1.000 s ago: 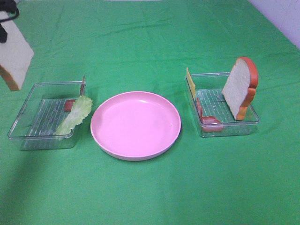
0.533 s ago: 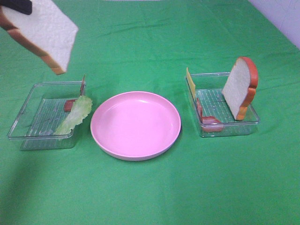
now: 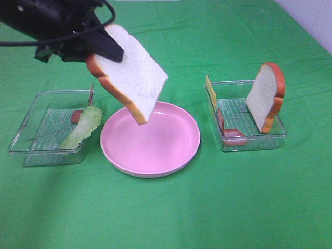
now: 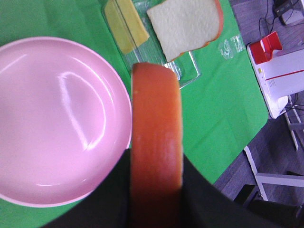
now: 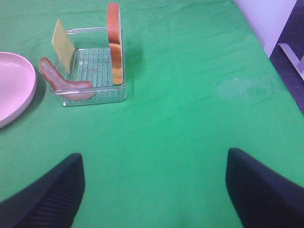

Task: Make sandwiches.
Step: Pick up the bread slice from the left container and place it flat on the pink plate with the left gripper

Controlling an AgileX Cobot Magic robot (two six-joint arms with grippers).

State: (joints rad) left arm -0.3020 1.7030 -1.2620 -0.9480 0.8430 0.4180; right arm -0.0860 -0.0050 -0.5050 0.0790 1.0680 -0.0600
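Sandwiches are barely begun: the first bread slice (image 3: 132,78) hangs tilted above the left side of the pink plate (image 3: 150,174), clear of it, with the jaws of the left gripper (image 4: 156,190) clenched on its orange crust. Nothing lies on the plate yet. Lettuce (image 3: 83,127) and a bacon strip (image 3: 76,116) wait in the left tray (image 3: 31,150). Cheese (image 3: 210,92), more bacon (image 3: 233,136) and the second slice (image 3: 265,96), standing on edge, wait in the right tray (image 3: 270,136). The right gripper (image 5: 154,156) idles over the green table (image 3: 166,218), jaws spread and empty. A second ago the held slice was at the far left, beyond the left tray; it has since swung across to the plate, all else unmoved.
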